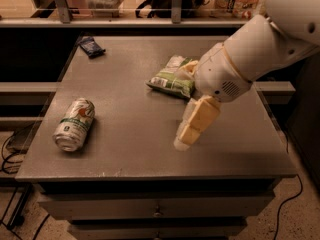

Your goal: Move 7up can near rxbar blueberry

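The 7up can [75, 124] lies on its side near the front left of the grey table [135, 154]. The rxbar blueberry [92, 46], a small dark blue wrapper, lies at the table's far left corner, well apart from the can. My gripper [184, 106] hangs over the middle right of the table, far to the right of the can. Its cream fingers [197, 121] are spread and hold nothing.
A green-white snack bag [170, 79] lies at the middle back of the table, just left of my wrist. A shelf rail [150, 21] with goods behind it runs along the back edge. Cables [10, 149] lie on the floor at left.
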Robot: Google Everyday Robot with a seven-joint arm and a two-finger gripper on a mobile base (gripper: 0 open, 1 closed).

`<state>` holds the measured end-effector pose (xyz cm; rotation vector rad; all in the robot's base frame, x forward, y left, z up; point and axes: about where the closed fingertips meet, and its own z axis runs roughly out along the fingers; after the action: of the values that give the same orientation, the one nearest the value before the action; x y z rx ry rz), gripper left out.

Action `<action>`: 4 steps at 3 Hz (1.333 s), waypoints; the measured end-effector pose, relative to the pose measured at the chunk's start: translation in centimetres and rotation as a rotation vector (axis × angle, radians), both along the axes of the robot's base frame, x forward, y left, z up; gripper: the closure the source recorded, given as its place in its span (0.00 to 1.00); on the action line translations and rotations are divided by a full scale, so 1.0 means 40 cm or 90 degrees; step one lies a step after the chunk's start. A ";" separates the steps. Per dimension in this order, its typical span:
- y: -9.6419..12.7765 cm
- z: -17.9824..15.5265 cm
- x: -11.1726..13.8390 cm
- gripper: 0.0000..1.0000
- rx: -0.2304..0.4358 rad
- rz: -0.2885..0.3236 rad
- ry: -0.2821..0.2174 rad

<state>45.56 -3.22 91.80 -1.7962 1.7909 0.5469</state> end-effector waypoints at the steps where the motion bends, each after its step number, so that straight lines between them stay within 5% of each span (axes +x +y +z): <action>1: 0.095 -0.027 0.006 0.00 0.062 0.014 0.011; 3: 0.238 -0.083 0.010 0.00 0.161 0.000 0.058; 4: 0.245 -0.080 0.009 0.00 0.166 -0.001 0.059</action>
<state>45.92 6.58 88.62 -1.6140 1.6911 0.8339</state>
